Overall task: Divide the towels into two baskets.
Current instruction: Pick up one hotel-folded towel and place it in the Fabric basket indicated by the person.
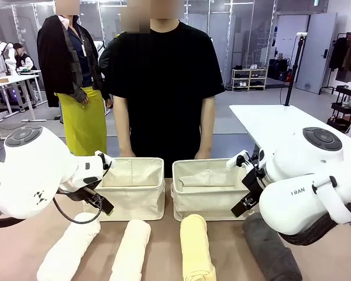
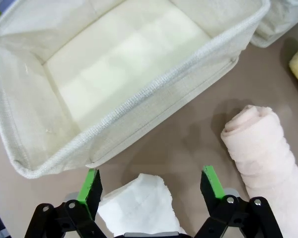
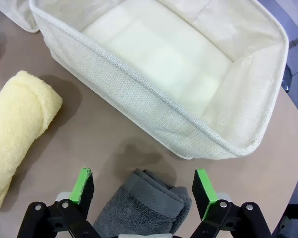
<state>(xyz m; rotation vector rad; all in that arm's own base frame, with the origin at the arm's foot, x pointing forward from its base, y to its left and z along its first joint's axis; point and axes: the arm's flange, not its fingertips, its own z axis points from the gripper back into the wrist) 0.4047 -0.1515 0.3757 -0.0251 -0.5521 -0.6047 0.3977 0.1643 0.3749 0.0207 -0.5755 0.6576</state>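
Note:
Two cream baskets stand side by side, the left basket (image 1: pixel 134 205) and the right basket (image 1: pixel 205 205), both empty inside. In front of them lie rolled towels: a white towel (image 1: pixel 70 249), a second white towel (image 1: pixel 131 249), a yellow towel (image 1: pixel 197 249) and a dark grey towel (image 1: pixel 272 252). My left gripper (image 2: pixel 150 181) hangs open above the end of the white towel (image 2: pixel 136 203), just short of the basket rim (image 2: pixel 154 94). Over the end of the grey towel (image 3: pixel 139 208) my right gripper (image 3: pixel 143 186) stands open, near the other basket's wall (image 3: pixel 139 94).
A person stands at the far side of the table, hands down behind the baskets. The second white towel (image 2: pixel 265 153) lies to one side of my left gripper, and the yellow towel (image 3: pixel 17 129) beside my right one. A white table (image 1: pixel 269 120) stands at the back right.

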